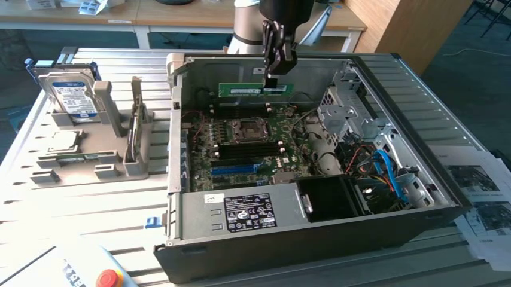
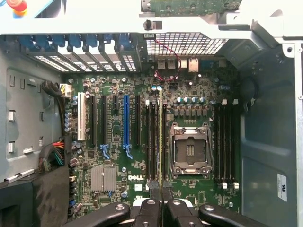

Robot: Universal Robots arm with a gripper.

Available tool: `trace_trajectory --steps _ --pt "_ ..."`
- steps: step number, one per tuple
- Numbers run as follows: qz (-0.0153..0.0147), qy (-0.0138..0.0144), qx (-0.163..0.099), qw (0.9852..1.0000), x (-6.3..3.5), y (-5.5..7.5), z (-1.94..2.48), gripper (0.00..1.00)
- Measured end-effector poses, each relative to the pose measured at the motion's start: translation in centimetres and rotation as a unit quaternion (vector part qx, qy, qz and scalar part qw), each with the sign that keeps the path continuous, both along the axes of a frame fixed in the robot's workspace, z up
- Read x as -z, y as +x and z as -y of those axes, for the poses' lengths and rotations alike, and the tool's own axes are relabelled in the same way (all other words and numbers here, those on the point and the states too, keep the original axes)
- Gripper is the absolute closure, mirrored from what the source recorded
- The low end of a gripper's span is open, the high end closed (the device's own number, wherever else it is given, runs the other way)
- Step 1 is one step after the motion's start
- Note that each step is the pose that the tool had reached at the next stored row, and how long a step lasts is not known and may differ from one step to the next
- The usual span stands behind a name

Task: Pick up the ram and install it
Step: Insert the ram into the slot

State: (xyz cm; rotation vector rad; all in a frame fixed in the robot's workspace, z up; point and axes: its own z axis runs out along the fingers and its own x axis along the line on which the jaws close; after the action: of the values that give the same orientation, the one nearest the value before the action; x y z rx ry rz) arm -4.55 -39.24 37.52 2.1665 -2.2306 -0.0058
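Case (image 1: 335, 236) — motherboard (image 1: 239, 146) inside; gripper (image 1: 272, 81) clasps ram (image 1: 239, 89)

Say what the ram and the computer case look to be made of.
Ram: green circuit board, probably fibreglass laminate, matte, with a white label. Computer case: seemingly sheet metal, dull grey, with folded edges and punched holes.

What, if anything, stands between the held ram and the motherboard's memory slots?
Nothing visible does. The gripper holds the ram over the open computer case, and the black memory slots beside the CPU socket lie uncovered beneath it.
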Motion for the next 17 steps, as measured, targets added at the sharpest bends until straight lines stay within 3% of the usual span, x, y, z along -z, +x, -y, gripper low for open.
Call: trace_trajectory --steps 8,17 --pt "0.0 0.0001 0.0 1.0 0.07 0.0 0.0 0.88" --pt "0.0 0.0 0.0 1.0 1.05 0.0 0.0 0.88"
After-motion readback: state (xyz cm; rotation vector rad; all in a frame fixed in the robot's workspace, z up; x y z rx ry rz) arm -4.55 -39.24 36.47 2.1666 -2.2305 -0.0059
